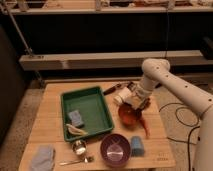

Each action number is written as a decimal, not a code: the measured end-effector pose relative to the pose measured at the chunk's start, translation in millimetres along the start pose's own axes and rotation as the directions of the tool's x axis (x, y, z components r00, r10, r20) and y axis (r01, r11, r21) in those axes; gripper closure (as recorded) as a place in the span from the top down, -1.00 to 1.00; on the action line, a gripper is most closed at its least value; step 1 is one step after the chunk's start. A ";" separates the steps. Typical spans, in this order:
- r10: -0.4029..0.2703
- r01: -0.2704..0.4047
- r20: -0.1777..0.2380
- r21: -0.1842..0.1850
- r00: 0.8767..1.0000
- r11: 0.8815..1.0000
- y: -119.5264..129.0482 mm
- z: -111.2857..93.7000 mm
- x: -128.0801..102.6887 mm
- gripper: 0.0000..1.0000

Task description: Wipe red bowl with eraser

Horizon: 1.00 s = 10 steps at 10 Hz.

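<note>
The red bowl is small and red-orange, and sits on the wooden table just right of the green tray. My gripper hangs on the white arm directly over the bowl's far rim, very close to it. I cannot tell whether the gripper holds an eraser. A small blue block lies inside the tray.
A larger purple bowl stands at the front, with a blue cup-like item to its right. A thin red chilli lies beside the red bowl. A grey cloth, a metal cup and a spoon are at the front left. A dark pen lies behind the tray.
</note>
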State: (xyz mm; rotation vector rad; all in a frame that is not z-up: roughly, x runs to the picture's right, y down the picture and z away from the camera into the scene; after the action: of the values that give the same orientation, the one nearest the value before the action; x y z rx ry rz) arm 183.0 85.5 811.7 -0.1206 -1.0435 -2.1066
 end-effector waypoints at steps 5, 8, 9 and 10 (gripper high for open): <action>-0.070 0.070 0.016 0.031 0.997 0.997 -29.2 23.8 33.3 -0.60; -0.123 0.121 0.038 0.052 0.992 0.991 -51.4 41.7 41.8 -0.60; -0.141 0.138 0.045 0.058 0.989 0.989 -57.4 45.4 39.7 -0.60; -0.150 0.146 0.052 0.064 0.987 0.987 -61.0 48.9 37.1 -0.60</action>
State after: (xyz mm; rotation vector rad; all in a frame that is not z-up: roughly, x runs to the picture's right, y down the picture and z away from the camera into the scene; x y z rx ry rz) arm 104.4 120.9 819.5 -0.0753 -1.1799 -2.2133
